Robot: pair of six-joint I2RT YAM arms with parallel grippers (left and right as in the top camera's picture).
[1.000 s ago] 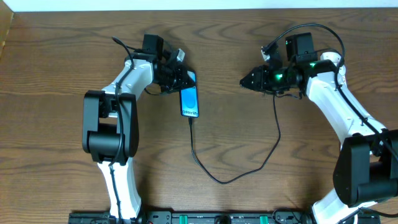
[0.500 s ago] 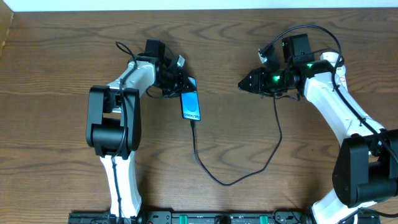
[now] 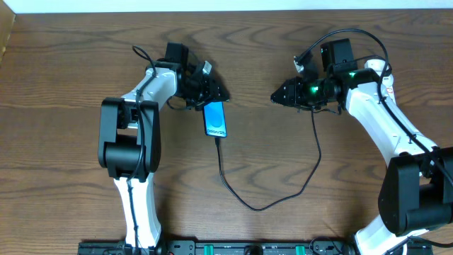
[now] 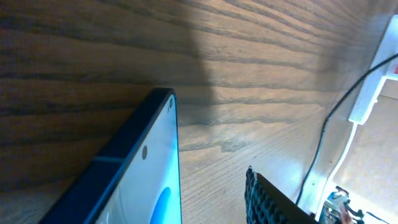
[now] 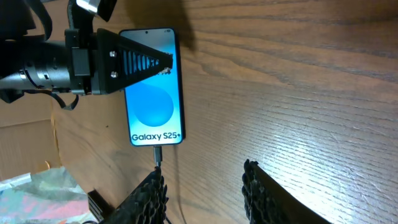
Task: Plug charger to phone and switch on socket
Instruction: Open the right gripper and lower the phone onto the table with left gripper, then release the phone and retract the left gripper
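Observation:
The phone [image 3: 216, 119] lies flat on the wooden table with its blue screen up; it also shows in the right wrist view [image 5: 152, 99] and the left wrist view [image 4: 149, 180]. The charger's black cable [image 3: 248, 205] is plugged into the phone's near end [image 5: 158, 154] and loops right, up under my right arm; its white adapter is hidden. My left gripper [image 3: 218, 93] is open at the phone's far end, with one finger [image 4: 264, 196] apart from the screen. My right gripper [image 3: 277, 95] is open and empty [image 5: 205, 177], to the right of the phone. The socket [image 4: 376, 78], a white strip with a red mark, shows in the left wrist view and, behind my right arm, in the overhead view.
A black rail [image 3: 212, 248] runs along the table's front edge. Cardboard and a crumpled bag [image 5: 25, 186] lie beyond the table's edge in the right wrist view. The socket's white cord [image 4: 342, 155] trails from it.
The phone has slid slightly toward the front and straightened. My left gripper now covers more of its far end. The right arm has barely moved.

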